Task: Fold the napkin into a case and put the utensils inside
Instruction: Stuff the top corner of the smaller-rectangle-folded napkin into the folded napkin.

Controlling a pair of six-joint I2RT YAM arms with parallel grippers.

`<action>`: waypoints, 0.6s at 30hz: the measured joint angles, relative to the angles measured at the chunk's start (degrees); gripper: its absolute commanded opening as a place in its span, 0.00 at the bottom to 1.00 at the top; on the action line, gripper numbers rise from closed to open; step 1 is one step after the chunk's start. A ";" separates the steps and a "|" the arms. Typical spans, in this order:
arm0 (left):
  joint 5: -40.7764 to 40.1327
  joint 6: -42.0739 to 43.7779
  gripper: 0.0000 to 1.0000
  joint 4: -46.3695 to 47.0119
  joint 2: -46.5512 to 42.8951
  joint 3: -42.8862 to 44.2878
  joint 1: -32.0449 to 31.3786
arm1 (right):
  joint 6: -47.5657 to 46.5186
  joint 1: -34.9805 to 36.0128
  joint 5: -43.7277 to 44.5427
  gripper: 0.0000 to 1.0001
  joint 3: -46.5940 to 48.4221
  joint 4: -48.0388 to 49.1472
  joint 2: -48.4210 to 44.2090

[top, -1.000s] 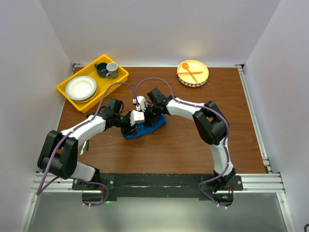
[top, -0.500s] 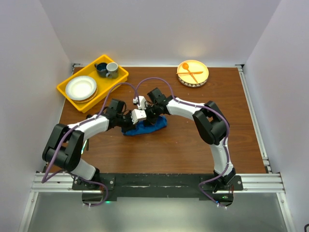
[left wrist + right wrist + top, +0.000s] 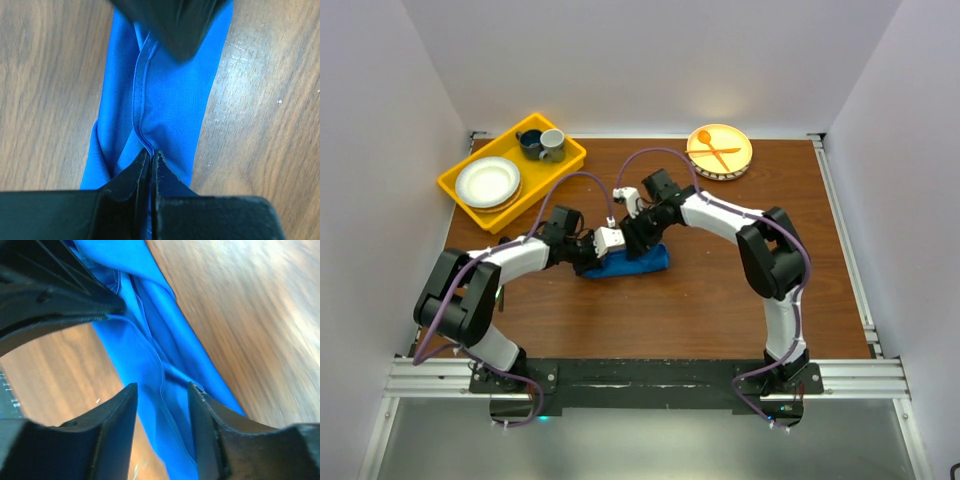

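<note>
**Two grippers meet over a blue napkin folded into a narrow band**

My two arms reach to the middle of a brown wooden table [image 3: 720, 290]. There the napkin [image 3: 640, 263], bright blue, lies as a long narrow band. Its edges are turned in, so a stitched hem runs down its length.

My left gripper [image 3: 151, 155] is closed tight, its tips pinching that hem at one end of the band. My right gripper [image 3: 162, 407] hangs just above the cloth, close to the left one. Its fingers are parted with nothing between them, and the cloth beneath lies loose and rumpled.

I judge the folding well along but not finished: the band is narrow, yet its layers look uneven and no neat pocket shows. The metal spoon and fork appear in no view, so placing them inside is all yet to do.

Along the far side sit a yellow tray [image 3: 545, 178] of dishes and a round plate [image 3: 745, 160] holding an orange spoon and fork [image 3: 715, 152], well apart from the napkin.
</note>
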 measured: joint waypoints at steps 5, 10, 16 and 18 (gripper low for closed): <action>0.35 0.46 0.00 0.24 0.44 0.26 0.00 | 1.55 -3.98 -0.37 0.50 0.13 -4.07 -4.98; 0.48 0.76 0.00 0.37 0.70 0.44 0.00 | 1.79 -6.21 1.29 0.43 0.11 -6.36 -7.39; 0.68 0.72 0.00 0.31 1.42 1.29 0.00 | 2.16 -5.44 4.00 0.35 -2.23 -6.78 -6.29; 0.68 0.70 0.00 -0.07 1.51 1.57 0.00 | 1.60 -5.20 5.42 0.32 -3.19 -6.29 -4.79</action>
